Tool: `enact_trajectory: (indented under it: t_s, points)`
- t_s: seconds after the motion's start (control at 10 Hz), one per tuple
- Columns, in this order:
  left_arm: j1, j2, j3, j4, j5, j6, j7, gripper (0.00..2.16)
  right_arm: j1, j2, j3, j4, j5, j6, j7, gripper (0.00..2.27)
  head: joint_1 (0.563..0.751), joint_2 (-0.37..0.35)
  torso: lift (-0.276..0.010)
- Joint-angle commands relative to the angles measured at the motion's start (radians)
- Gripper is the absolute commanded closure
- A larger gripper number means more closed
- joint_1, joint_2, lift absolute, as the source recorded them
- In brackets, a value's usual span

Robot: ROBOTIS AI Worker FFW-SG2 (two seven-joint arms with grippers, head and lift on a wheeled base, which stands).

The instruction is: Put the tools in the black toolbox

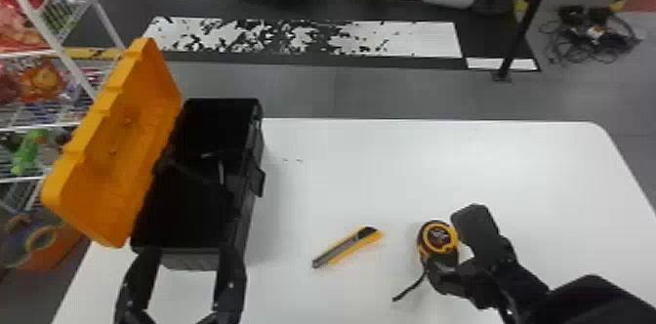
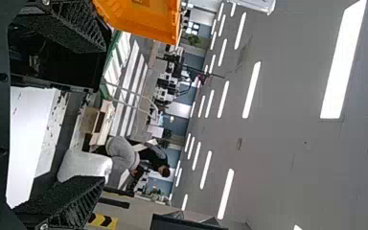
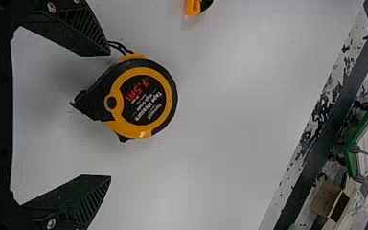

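The grasping of the round yellow-and-black tape measure (image 3: 147,101) seems to be in hand; it lies on the white worktop (image 1: 429,167). The right tool (image 3: 109,114) is opened near it, nothing grasped. In the head view, the slim yellow utility knife (image 1: 347,247) is seen at its nine o'clock; from the knife, the open black plastic toolbox (image 1: 190,258) with orange lid (image 1: 117,147) is placed at ten o'clock. The left tool (image 1: 189,250), also empty and parted, is held at the box's six o'clock. Next, the tape should be enclosed and lifted.
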Motion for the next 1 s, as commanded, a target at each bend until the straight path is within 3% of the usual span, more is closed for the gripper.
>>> enact_trajectory:
  t_s: [0.0, 0.7, 0.8, 0.9]
  points:
    - [-0.003, 0.0, -0.001, 0.001, -0.001, 0.001, 0.0, 0.04, -0.037, 0.007, 0.018, 0.018, 0.001, 0.039, -0.001, 0.09, 0.695, 0.063, -0.039]
    - [-0.005, 0.003, -0.001, 0.008, 0.0, 0.001, 0.0, 0.04, -0.158, 0.036, 0.08, 0.161, 0.007, 0.064, -0.004, 0.14, 0.695, 0.09, -0.039]
    - [-0.005, 0.003, -0.001, 0.008, 0.0, 0.001, 0.0, 0.04, -0.165, 0.036, 0.081, 0.169, 0.007, 0.082, 0.004, 0.4, 0.695, 0.093, -0.039]
    - [-0.005, 0.003, -0.001, 0.008, 0.0, 0.001, 0.0, 0.04, -0.166, 0.036, 0.081, 0.176, 0.012, 0.091, 0.016, 0.86, 0.695, 0.094, -0.039]
